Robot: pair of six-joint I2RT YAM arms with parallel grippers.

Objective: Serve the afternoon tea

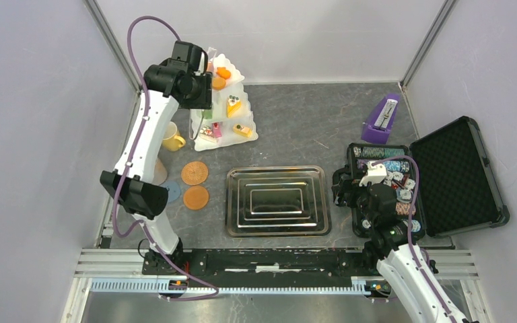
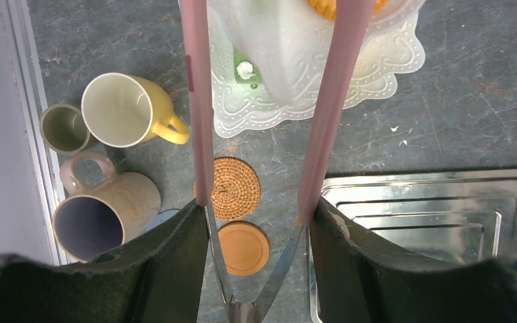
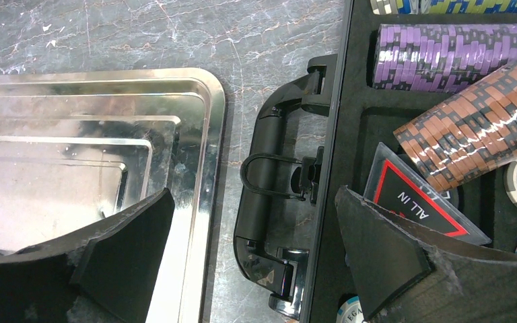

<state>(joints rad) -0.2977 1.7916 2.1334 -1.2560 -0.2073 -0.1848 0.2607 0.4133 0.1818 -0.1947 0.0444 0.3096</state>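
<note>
The white three-tier stand (image 1: 223, 101) stands at the back left, with orange biscuits (image 1: 222, 75) on its top tier and small toy cakes (image 1: 234, 105) lower down. My left gripper (image 1: 198, 84) hovers over it, shut on pink-armed metal tongs (image 2: 198, 101). The tongs spread out over the stand (image 2: 323, 74), and their tips run out of the frame. A yellow mug (image 2: 118, 111), a small green mug (image 2: 64, 128) and a beige-lilac mug (image 2: 104, 212) stand left of the stand. My right gripper (image 3: 254, 195) is open and holds nothing.
A steel tray (image 1: 232, 202) lies mid-table. A woven coaster (image 2: 232, 188) and a wooden coaster (image 2: 244, 247) lie to its left. On the right, an open black case (image 1: 458, 175) holds poker chips (image 3: 444, 57). Its handle (image 3: 269, 175) is under my right gripper. A purple metronome (image 1: 382, 120) stands behind.
</note>
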